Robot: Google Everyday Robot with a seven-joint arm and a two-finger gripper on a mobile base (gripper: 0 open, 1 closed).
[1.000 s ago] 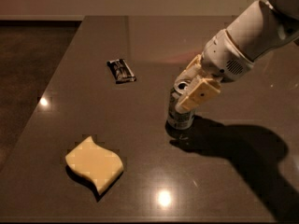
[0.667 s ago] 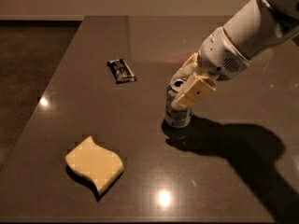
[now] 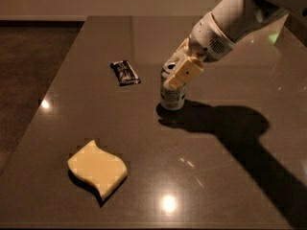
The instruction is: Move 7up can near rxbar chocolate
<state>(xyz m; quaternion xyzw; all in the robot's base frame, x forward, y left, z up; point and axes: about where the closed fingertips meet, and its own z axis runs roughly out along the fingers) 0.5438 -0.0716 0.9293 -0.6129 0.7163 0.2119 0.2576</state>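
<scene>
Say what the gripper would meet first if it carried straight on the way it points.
The can. The gripper, closed on the can's top, points down and left. Beyond the can, that line runs into the table, though depth is unclear.

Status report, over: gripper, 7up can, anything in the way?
Jaws of gripper shut on 7up can, at its top. Can upright, apart from rxbar chocolate. Yellow sponge lies aside, not between them.
</scene>
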